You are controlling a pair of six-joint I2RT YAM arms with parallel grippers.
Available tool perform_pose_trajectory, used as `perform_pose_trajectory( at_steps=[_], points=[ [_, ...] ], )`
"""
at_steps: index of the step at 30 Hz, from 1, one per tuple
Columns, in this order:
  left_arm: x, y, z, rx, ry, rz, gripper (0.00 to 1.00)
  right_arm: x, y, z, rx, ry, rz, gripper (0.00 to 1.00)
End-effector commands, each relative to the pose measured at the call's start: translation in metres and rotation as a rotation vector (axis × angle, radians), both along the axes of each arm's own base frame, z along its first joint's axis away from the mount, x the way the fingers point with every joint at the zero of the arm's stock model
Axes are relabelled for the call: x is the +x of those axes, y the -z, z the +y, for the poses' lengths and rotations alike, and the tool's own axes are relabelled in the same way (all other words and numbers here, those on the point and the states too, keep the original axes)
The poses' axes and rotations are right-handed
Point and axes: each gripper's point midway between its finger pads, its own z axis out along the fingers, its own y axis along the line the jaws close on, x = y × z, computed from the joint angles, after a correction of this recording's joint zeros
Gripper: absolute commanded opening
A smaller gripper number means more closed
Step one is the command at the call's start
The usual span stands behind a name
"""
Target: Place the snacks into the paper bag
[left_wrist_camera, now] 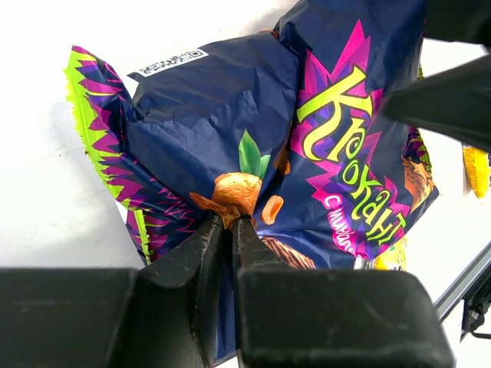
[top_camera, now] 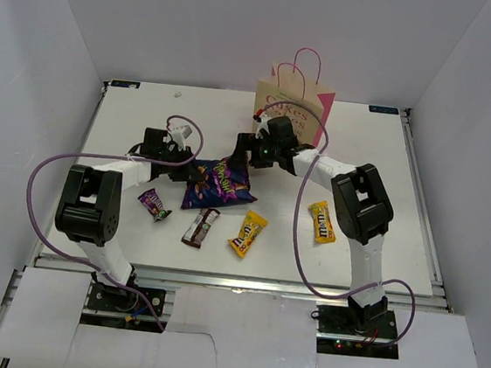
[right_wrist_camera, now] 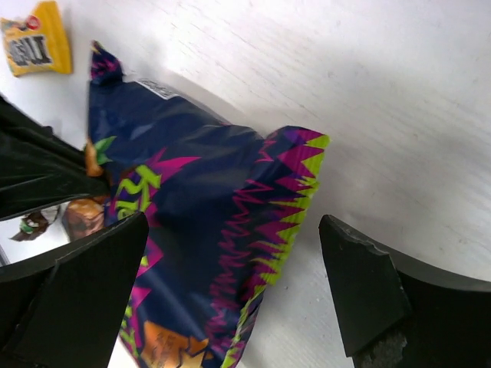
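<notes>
The large dark purple bag (top_camera: 219,184) lies mid-table. My left gripper (top_camera: 191,170) is shut on its left edge; in the left wrist view the jaws (left_wrist_camera: 230,224) pinch the bag (left_wrist_camera: 253,130). My right gripper (top_camera: 247,152) is open at the bag's far right end; in the right wrist view it (right_wrist_camera: 234,234) straddles the bag's zigzag edge (right_wrist_camera: 230,207) without touching it. The cream paper bag (top_camera: 294,101) with pink handles stands upright just behind the right gripper. A small purple wrapper (top_camera: 154,203), a brown bar (top_camera: 200,227) and two yellow packs (top_camera: 248,233) (top_camera: 321,222) lie on the table.
White walls enclose the white table (top_camera: 388,164) on three sides. Purple cables loop from both arms over the table's front. A yellow pack (right_wrist_camera: 34,38) shows at the top left of the right wrist view. Yellow wrapper shows past the bag's right side (left_wrist_camera: 477,170).
</notes>
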Motion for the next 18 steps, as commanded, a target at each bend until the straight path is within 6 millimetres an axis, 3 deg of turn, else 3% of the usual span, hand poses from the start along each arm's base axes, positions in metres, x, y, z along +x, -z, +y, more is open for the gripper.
perform_pose_trajectory(
  at_steps=[1,5,10,15,17,18],
  points=[
    [-0.047,0.03,0.002,0.025,0.023,0.182,0.14,0.006,-0.005,0.011,0.022,0.012,-0.004,0.98],
    [-0.046,0.029,0.001,0.018,0.018,0.184,0.14,-0.01,0.009,0.017,0.027,-0.016,0.053,1.0],
    [-0.041,0.025,0.0,0.005,0.001,0.18,0.16,-0.038,0.004,0.028,0.108,-0.106,0.075,0.63],
    [-0.03,0.01,0.005,0.004,-0.054,0.137,0.35,-0.054,-0.013,0.028,0.151,-0.164,0.029,0.31],
    [-0.025,-0.002,0.007,-0.007,-0.085,0.113,0.37,-0.055,-0.026,0.028,0.167,-0.187,-0.011,0.24],
    [-0.022,-0.008,0.01,-0.013,-0.098,0.098,0.39,-0.057,-0.031,0.028,0.17,-0.198,-0.027,0.16]
  ],
)
